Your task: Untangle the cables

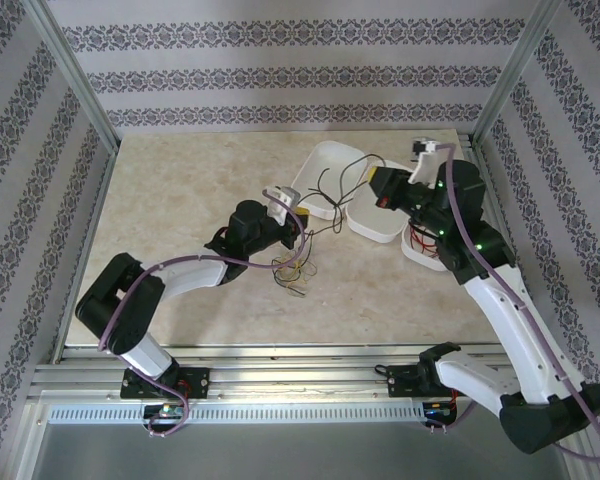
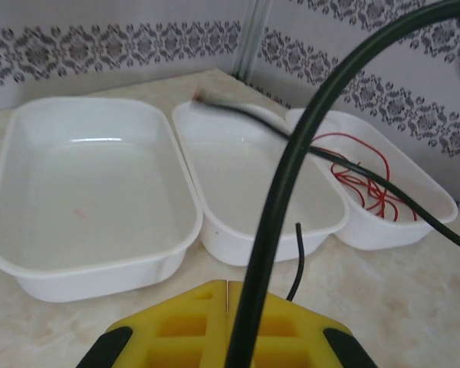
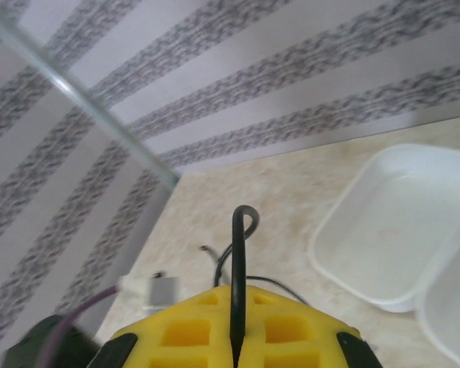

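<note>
Left end effector [image 2: 227, 295] is seen clamped shut on the black cable [image 2: 280, 192] — the strand is pinched between the yellow fingers and rises out of them toward the trays. Right end effector [image 3: 238, 326] is likewise closed on the same black cable, with a hooked stretch of it standing up past its fingers. Both are held above the desk [image 1: 180, 200], close to the trays.

Step in hand, as judged: the black cable is being drawn out between two grips. This would be best done with the grips parted slowly and kept lifted, so that slack is taken up without the olive cable [image 1: 292, 272] being dragged along. Crossings should be watched, and tension eased if a loop starts to tighten.

Cables as noted:
- Black: thin and springy, strung in loose arcs over the middle tray [image 2: 245, 249], with one end that looks frayed.
- Red cable [image 2: 364, 180]: coiled inside the rightmost tray [image 2: 391, 234], crossed above by a black strand.
- Olive: a small loose tangle on the desk just beside the left end effector — whether it is caught in the black one cannot be told.
</note>
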